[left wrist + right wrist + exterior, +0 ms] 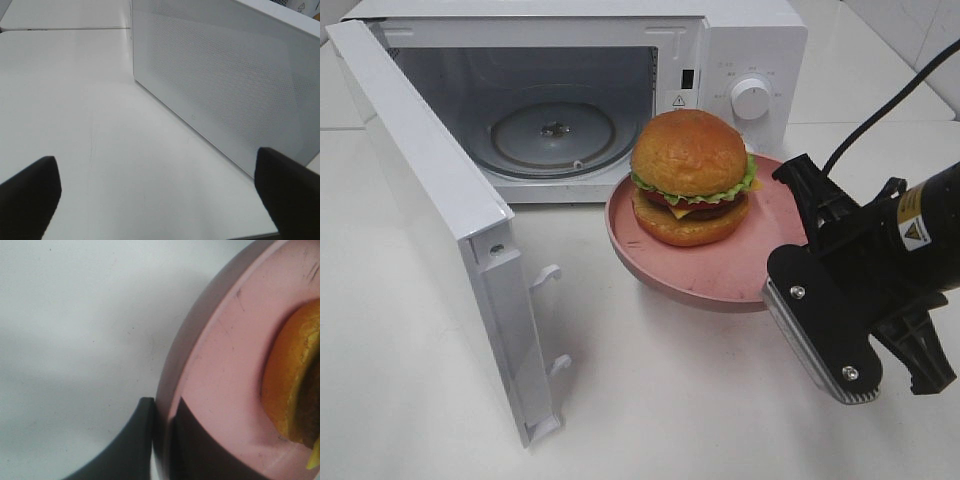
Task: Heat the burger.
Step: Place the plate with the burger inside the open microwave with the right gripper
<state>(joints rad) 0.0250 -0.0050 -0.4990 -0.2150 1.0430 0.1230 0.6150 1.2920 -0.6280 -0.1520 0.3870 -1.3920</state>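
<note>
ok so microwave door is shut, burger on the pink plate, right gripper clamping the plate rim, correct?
No: the white microwave's door stands open, as the exterior high view shows. The golden-bun burger is on the round pink plate, right gripper shut on its rim.

White tabletop (670,400), faint seams toward back; soft, even overhead light.

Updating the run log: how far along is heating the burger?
Done: microwave door open. In hand: right gripper shut on the pink plate's rim, burger on it, outside the microwave. Remaining: set it on the turntable, close the door, start heating.
</note>
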